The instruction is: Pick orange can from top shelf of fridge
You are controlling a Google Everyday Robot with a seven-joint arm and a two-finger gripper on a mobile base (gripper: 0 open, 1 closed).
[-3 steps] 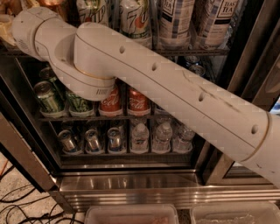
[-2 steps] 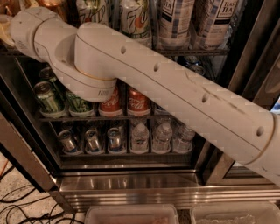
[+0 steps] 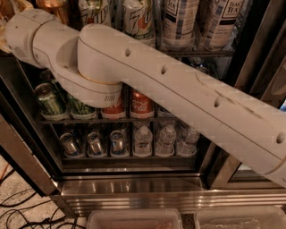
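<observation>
**Operator:** Where is the hand sitting?

**Spotter:** You are not seeing it. The arm (image 3: pixel 178 85) is stretching from the lower right up across the fridge (image 3: pixel 134 192), and its end is running off the upper left edge. I cannot tell whether the hand is clenched or released.

**Operator:** And the orange can?

**Spotter:** The orange can (image 3: pixel 52 8) is showing at the very top left, just left of 2 7UP cans (image 3: pixel 94 11). The arm is hiding its lower part. You are seeing the top shelf (image 3: pixel 196 53) only on the right, under 2 tea cans (image 3: pixel 181 22).

**Operator:** What is sitting lower down?

**Spotter:** Green cans (image 3: pixel 48 99) and red cola cans (image 3: pixel 142 103) are standing on the next rack, partly behind the arm. Water bottles (image 3: pixel 166 139) are standing on the rack below.
</observation>
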